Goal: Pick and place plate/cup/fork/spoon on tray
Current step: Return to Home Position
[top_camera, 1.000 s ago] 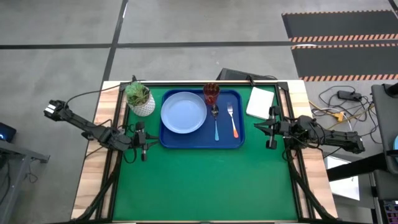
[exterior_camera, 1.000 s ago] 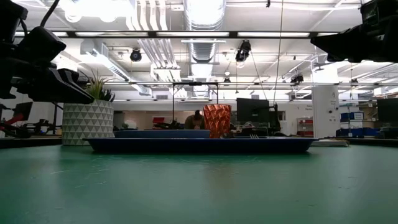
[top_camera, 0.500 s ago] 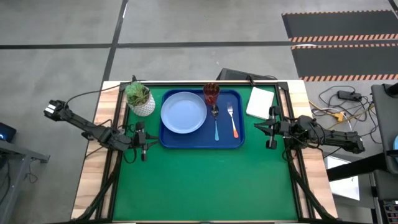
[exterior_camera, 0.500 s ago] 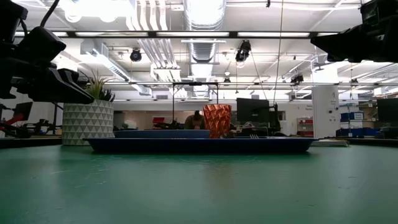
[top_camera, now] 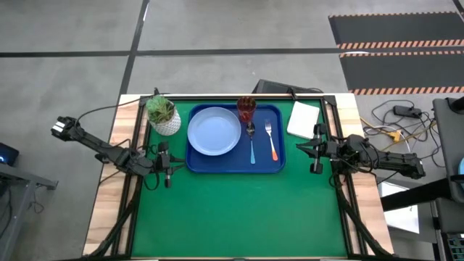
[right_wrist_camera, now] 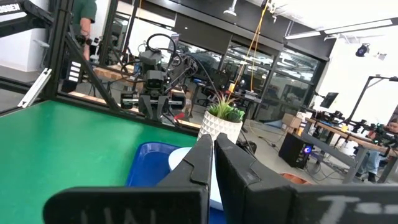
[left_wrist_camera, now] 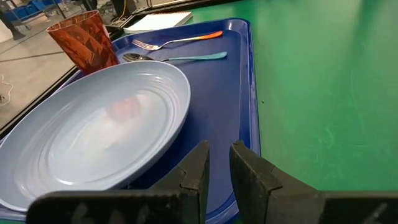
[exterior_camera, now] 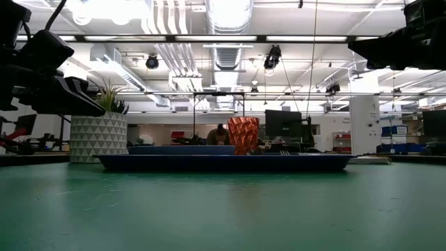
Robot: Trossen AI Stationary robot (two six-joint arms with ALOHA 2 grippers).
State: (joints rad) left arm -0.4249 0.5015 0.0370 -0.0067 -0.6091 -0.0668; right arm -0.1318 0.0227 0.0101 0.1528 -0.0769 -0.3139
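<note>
The dark blue rectangular plastic tray (top_camera: 235, 161) holds the pale blue round plate (top_camera: 214, 131), red-orange translucent cup (top_camera: 246, 109), blue-handled spoon (top_camera: 251, 145) and orange-handled fork (top_camera: 271, 141). The left gripper (top_camera: 167, 176) and right gripper (top_camera: 315, 148) flank it, fingers nearly closed, empty.

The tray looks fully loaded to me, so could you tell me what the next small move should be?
Probably none: the plate, cup, spoon and fork all lie on the tray, and both claws, left and right, sit empty beside it.
</note>
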